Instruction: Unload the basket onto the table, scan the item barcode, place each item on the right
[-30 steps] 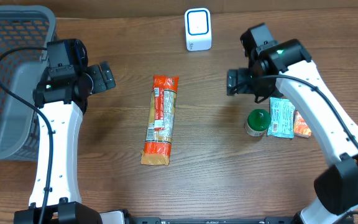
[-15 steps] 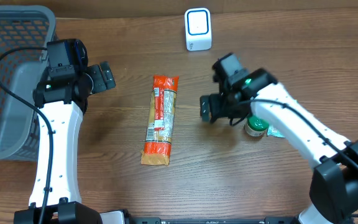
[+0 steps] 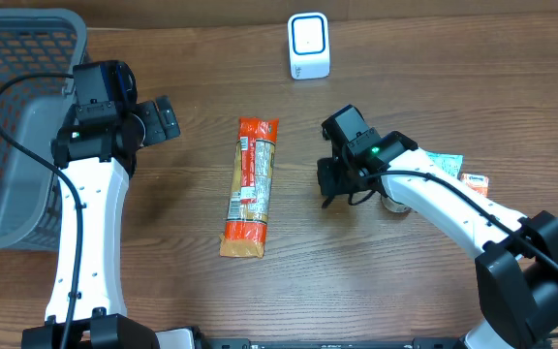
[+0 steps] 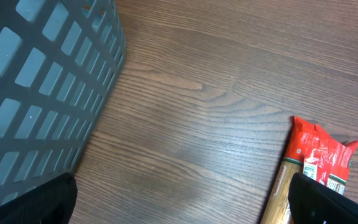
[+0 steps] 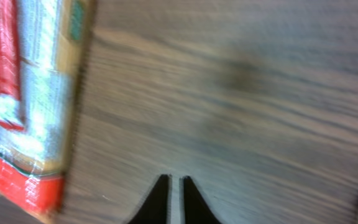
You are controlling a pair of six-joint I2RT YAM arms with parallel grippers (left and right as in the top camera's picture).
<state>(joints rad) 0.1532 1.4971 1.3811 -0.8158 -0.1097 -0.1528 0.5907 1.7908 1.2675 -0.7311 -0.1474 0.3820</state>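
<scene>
A long orange and red packet (image 3: pixel 251 186) lies lengthwise on the wooden table, mid-frame in the overhead view. The white scanner (image 3: pixel 309 46) stands at the back. My right gripper (image 3: pixel 328 194) sits low just right of the packet, apart from it. In the blurred right wrist view its jaws (image 5: pixel 173 194) are shut on nothing over bare wood, with the packet (image 5: pixel 30 93) at the left. My left gripper (image 3: pixel 163 118) hangs open to the left of the packet; its wrist view shows the packet's red end (image 4: pixel 319 158) at the lower right.
A grey mesh basket (image 3: pixel 17 126) fills the left edge, and shows close in the left wrist view as the basket wall (image 4: pixel 36 81). Behind the right arm lie snack packets (image 3: pixel 446 163) and a partly hidden jar (image 3: pixel 396 203).
The right arm swung left and down from beside the snack packets to just right of the orange packet, and its jaws shut on nothing. The left arm stayed put.
</scene>
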